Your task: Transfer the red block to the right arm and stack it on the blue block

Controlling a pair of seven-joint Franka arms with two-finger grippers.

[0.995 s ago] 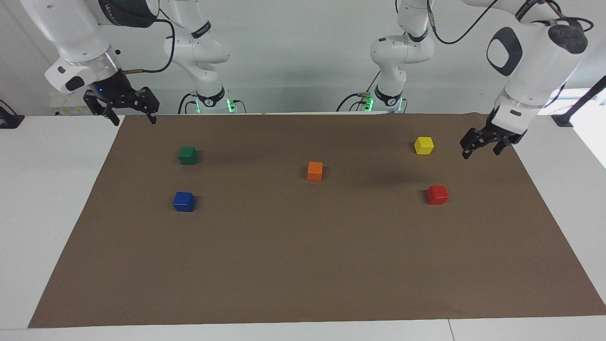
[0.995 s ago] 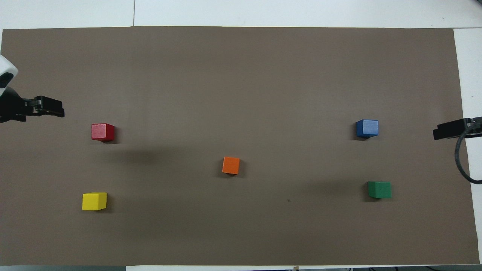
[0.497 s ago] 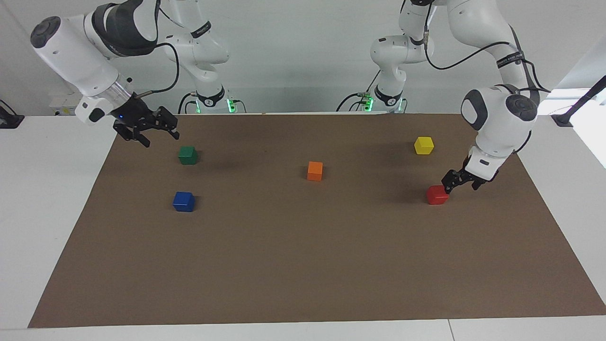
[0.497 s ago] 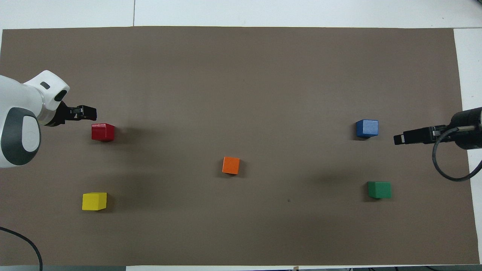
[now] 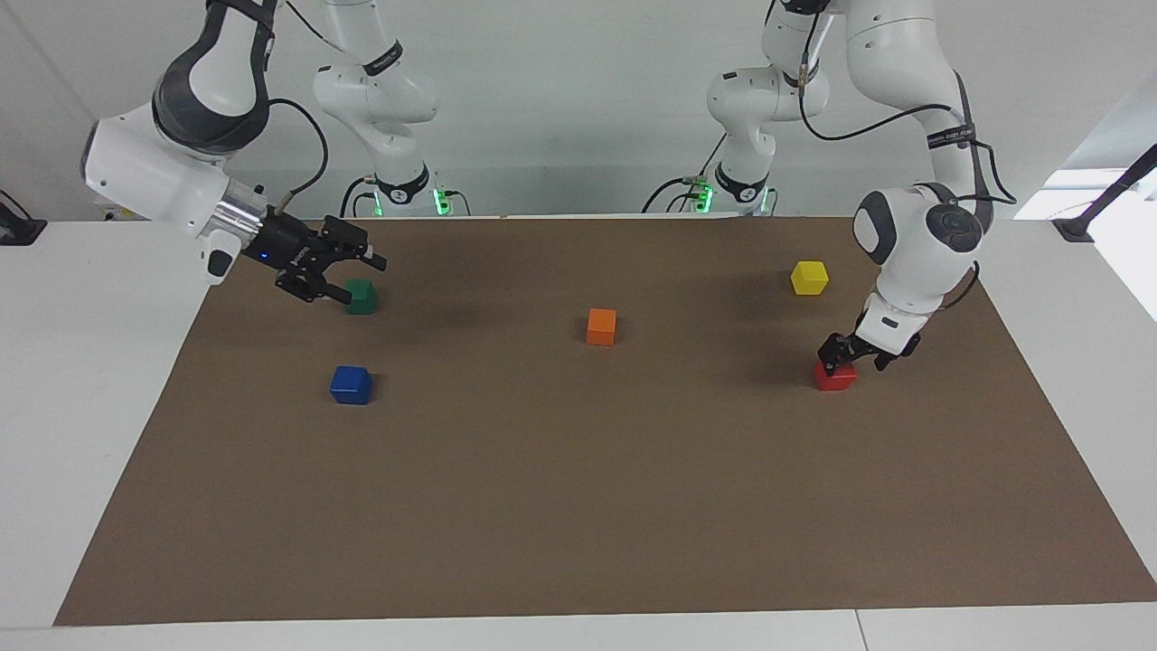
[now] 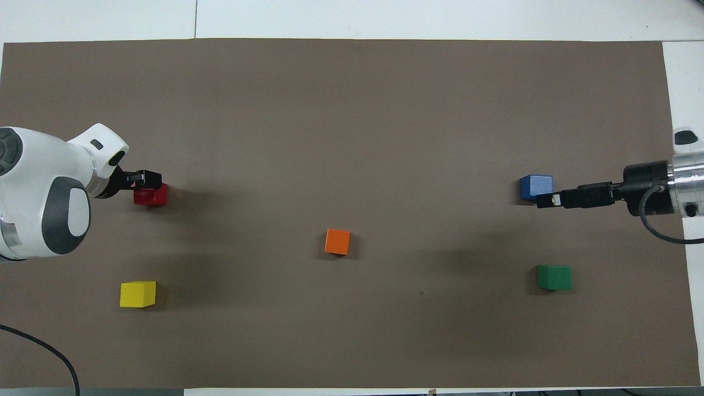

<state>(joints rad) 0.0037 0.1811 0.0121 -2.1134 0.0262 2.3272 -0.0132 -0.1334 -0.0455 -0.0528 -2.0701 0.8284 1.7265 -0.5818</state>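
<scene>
The red block point(image 5: 836, 378) point(image 6: 152, 197) lies on the brown mat at the left arm's end of the table. My left gripper point(image 5: 853, 356) point(image 6: 147, 180) hangs open low over it, one finger point(image 5: 828, 351) at the block's top edge; whether it touches, I cannot tell. The blue block point(image 5: 351, 384) point(image 6: 534, 185) sits at the right arm's end. My right gripper point(image 5: 362, 280) point(image 6: 545, 200) is open, holds nothing and is up in the air over that end of the mat. In the overhead view its tip covers the blue block's corner.
An orange block point(image 5: 601, 326) point(image 6: 337, 242) lies mid-mat. A yellow block point(image 5: 809, 278) point(image 6: 137, 294) sits nearer to the robots than the red one. A green block point(image 5: 363, 297) point(image 6: 554, 277) sits nearer to the robots than the blue one. The mat point(image 5: 578, 506) covers most of the white table.
Both arms swung in over the mat. The left gripper dropped down onto the red block. The right gripper moved inward and lower.
</scene>
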